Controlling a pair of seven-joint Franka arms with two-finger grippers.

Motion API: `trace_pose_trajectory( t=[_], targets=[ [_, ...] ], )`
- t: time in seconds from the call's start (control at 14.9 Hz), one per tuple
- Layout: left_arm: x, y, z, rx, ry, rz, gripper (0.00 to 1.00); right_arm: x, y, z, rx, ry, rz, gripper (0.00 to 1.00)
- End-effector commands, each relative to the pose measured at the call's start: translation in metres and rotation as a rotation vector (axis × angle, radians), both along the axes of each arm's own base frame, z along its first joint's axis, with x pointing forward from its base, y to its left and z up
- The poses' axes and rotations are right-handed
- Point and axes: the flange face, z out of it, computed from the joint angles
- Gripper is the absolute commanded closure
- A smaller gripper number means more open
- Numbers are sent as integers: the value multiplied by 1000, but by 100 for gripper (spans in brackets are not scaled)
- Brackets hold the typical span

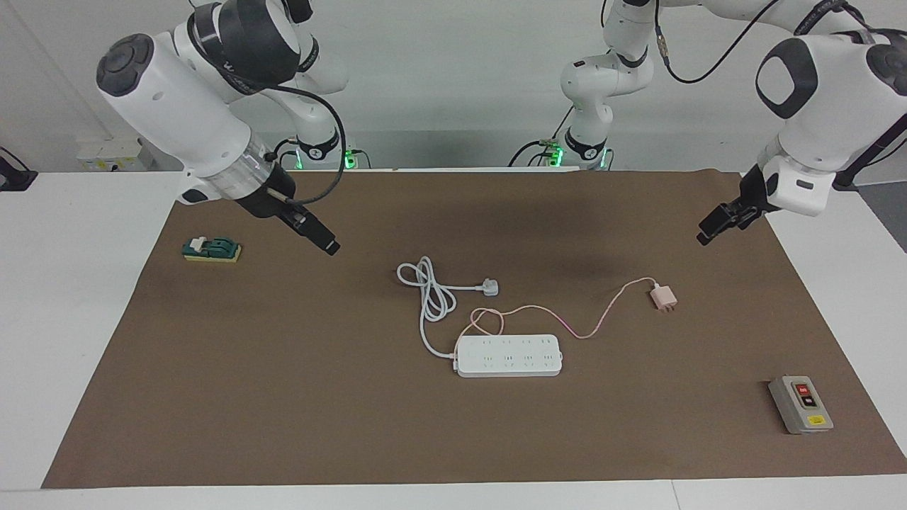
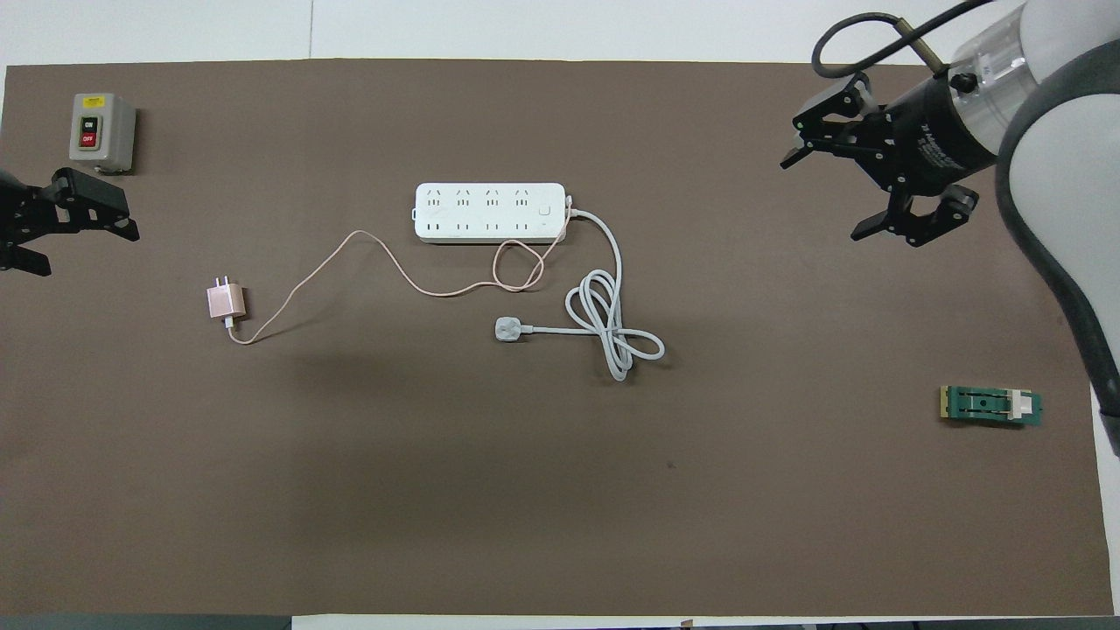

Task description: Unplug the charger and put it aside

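- Charger (image 1: 664,297) (image 2: 225,303) lies flat on the brown mat (image 1: 283,397) (image 2: 525,490), unplugged, prongs free, well apart from the strip, toward the left arm's end of the table.
- Its thin pink cable (image 1: 567,322) (image 2: 350,249) runs from the cube across the mat to a small loop just beside the strip's robot-side edge.
- Strip (image 1: 509,355) (image 2: 490,212), white, sits mid-mat; none of its sockets has anything plugged in.
- White plug (image 1: 489,287) (image 2: 508,329) with thick cord (image 1: 432,297) (image 2: 612,332) lies nearer to the robots than the strip; cord is coiled in a loose knot and joins the strip's end.
- Left gripper (image 1: 719,225) (image 2: 52,223) is up in the air over the mat's edge at the left arm's end, fingers apart, holding nothing; charger is near it but not touched.
- Right gripper (image 1: 322,241) (image 2: 853,192) hangs over the mat toward the right arm's end, fingers apart in the overhead view, nothing held; this arm is moving.
- Grey switch box (image 1: 801,404) (image 2: 101,131) with red and black buttons sits farther from the robots than the charger, at the left arm's end.
- Green block (image 1: 211,249) (image 2: 991,406) with a white piece on it sits at the right arm's end, near the mat's edge.
- 2 arms, 0 contact with any object.
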Motion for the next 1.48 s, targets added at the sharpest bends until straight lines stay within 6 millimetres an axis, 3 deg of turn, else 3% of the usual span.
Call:
trace_pose_trajectory(
  t=[0.0,0.13,0.2,0.4,0.67,0.88,1.01,1.41],
  targets=[
    [-20,-9,43,15,20,-79,0,-22,-27,25,-63,-68,189,0],
    [-31,-22,66,6,57,-203,0,-38,-54,49,-123,-124,363,0],
    [-32,-34,68,26,50,-261,0,-47,-66,59,-137,-135,432,0],
    [-29,-28,66,30,40,-263,0,-73,-94,78,-188,-134,569,0],
    [-38,-40,68,31,81,-291,0,-110,-106,63,-253,-86,617,0],
    [-53,-42,87,26,51,-316,0,-114,-115,46,-278,-102,625,0],
    [-59,-46,76,29,65,-327,0,-113,-115,45,-279,-112,634,0],
    [-49,-48,62,23,49,-432,0,-103,-127,57,-244,-69,612,0]
  ],
)
